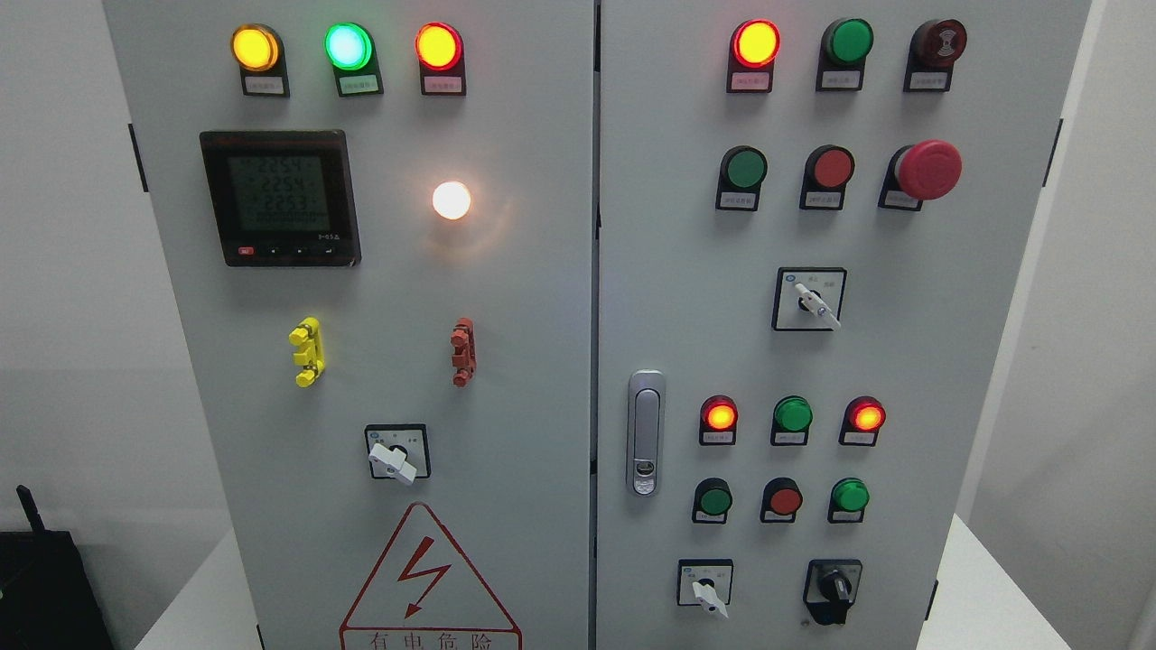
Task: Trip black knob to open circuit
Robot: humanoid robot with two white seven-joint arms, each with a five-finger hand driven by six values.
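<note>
Black knob (833, 588) sits at the lower right corner of the right door (903, 361) of the grey cabinet, its handle standing roughly upright on a black plate. No robot hand or arm shows anywhere in the head view, so the state of the fingers cannot be told — nothing touches the knob.

Just to its left is a white-handled selector switch (705, 587), its lever angled down to the right. Above the two stand three small round buttons — green (714, 499), red (784, 499), green (850, 495) — and over these a row of indicator lamps, the outer two lit red-orange (720, 415) and the middle one green (792, 414). A silver door latch (645, 431) is set near the door's left edge.

On the left door, a digital meter (280, 197) shows lit figures, a white lamp (451, 199) glows beside it, and a red-outlined warning triangle (428, 578) with a lightning bolt sits at the bottom.
</note>
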